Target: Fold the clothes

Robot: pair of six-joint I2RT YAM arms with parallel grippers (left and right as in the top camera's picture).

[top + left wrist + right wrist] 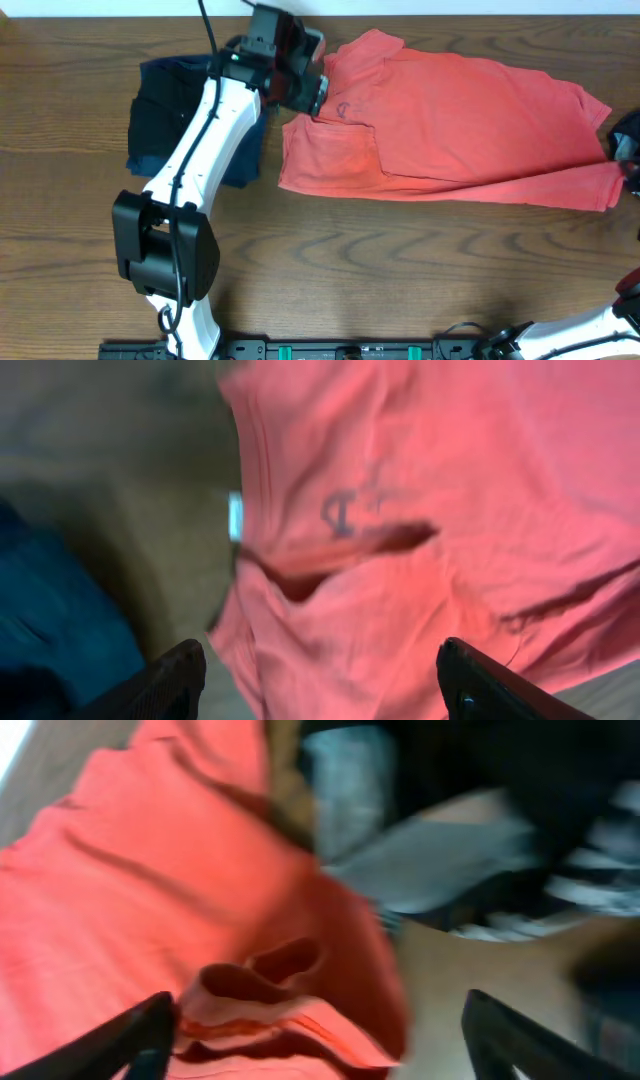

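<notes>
The coral-red T-shirt point(450, 120) lies folded into a long band across the back of the table, with its collar end at the left. My left gripper point(318, 92) hovers over that collar end. In the left wrist view the gripper point(320, 652) is open, both fingers wide apart over the shirt point(400, 480), with nothing held. My right gripper point(622, 150) is at the shirt's right end, by the frame edge. In the right wrist view it point(320, 1003) is open above a curled hem of the shirt point(150, 900), and the picture is blurred.
A folded dark navy and black pile point(180, 120) lies left of the shirt, partly under my left arm point(200, 160); it shows as blue cloth point(50, 620) in the left wrist view. Bare wooden table point(400, 270) spreads in front. My right arm's link point(580, 335) crosses the bottom right corner.
</notes>
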